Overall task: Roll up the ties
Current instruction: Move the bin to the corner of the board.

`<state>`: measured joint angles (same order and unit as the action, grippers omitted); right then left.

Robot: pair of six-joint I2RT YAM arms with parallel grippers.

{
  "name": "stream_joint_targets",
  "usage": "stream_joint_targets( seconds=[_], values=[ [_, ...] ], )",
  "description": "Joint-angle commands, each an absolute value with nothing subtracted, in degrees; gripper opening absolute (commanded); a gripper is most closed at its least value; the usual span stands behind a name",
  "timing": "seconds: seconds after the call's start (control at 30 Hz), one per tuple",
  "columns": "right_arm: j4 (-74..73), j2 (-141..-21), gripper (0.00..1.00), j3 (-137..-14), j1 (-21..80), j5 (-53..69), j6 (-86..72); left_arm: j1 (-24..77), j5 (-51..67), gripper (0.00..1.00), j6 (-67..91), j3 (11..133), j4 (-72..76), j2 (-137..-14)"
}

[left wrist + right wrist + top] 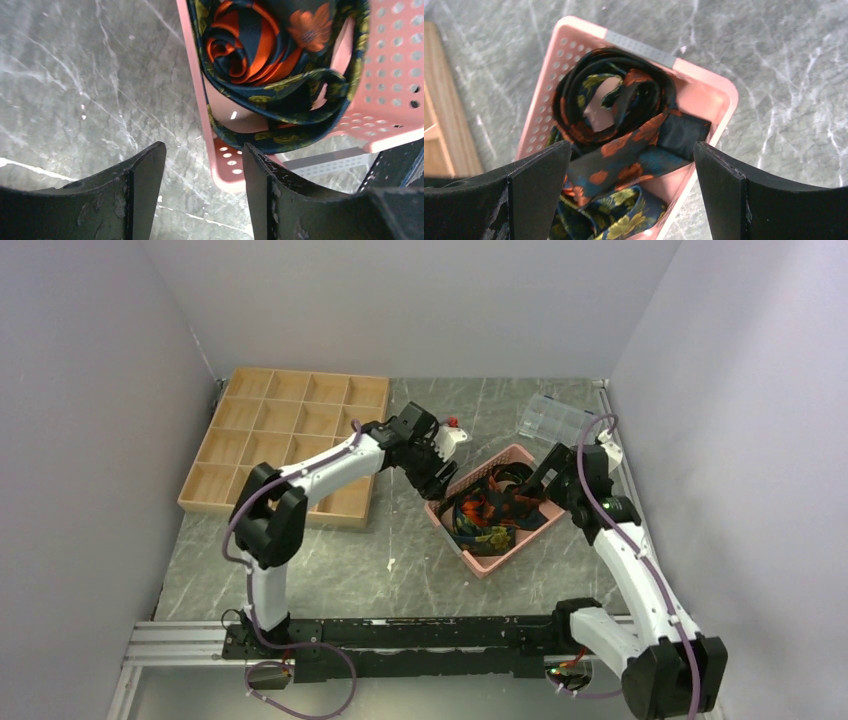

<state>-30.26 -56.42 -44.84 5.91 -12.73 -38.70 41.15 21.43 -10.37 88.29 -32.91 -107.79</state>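
Observation:
Several ties lie tangled in the pink basket (517,455). A black tie with orange-red blotches (624,145) loops across the top; under it lies a dark blue tie with yellow flowers (629,222). In the left wrist view an orange and navy striped tie (245,45) sits rolled inside the basket (395,75), wrapped by the flowered tie (280,107). My left gripper (202,170) is open and empty, low by the basket's left corner, also seen from above (437,477). My right gripper (631,160) is open and empty above the basket's right side (545,480).
A wooden tray with square compartments (290,440) lies at the back left. A clear plastic box (555,420) stands behind the basket. White walls close in on three sides. The grey marble table (370,560) runs to the rail at the front.

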Motion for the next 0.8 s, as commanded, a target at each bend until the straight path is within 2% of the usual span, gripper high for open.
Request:
stream_joint_targets(
  seconds=[0.0, 0.1, 0.17, 0.3, 0.37, 0.4, 0.77],
  values=[
    [-33.05, -52.05, 1.0, -46.94, 6.69, -7.73, -38.06, 39.64, 28.83, 0.62, -14.95, 93.81, -37.13, -112.42],
    [-35.22, -49.78, 1.0, -48.66, 6.78, -6.76, -37.2, 39.83, 29.28, 0.58, -13.98, 96.6, -38.12, -116.31],
    [-36.44, -48.54, 1.0, -49.72, 6.77, -6.61, -36.72, 40.3, 29.81, 0.51, -13.6, 97.79, -38.39, -117.96],
    [-37.88, -46.73, 1.0, -51.09, 6.83, -7.0, -36.06, 41.56, 28.74, 0.26, -10.94, 99.31, -37.57, -120.0],
    [-38.34, -46.43, 1.0, -51.85, 6.77, -7.39, -35.96, 42.03, 27.91, 0.09, -7.75, 99.47, -36.15, -120.3],
    [-38.53, -46.41, 1.0, -52.39, 6.77, -7.71, -35.81, 42.42, 26.99, 0.04, -5.54, 99.05, -34.46, -120.19],
    [-39.92, -48.21, 1.0, -55.83, 6.72, -14.29, -36.24, 45.28, 10.2, 0.03, 28.73, 85.12, -15.51, -114.38]
  ],
)
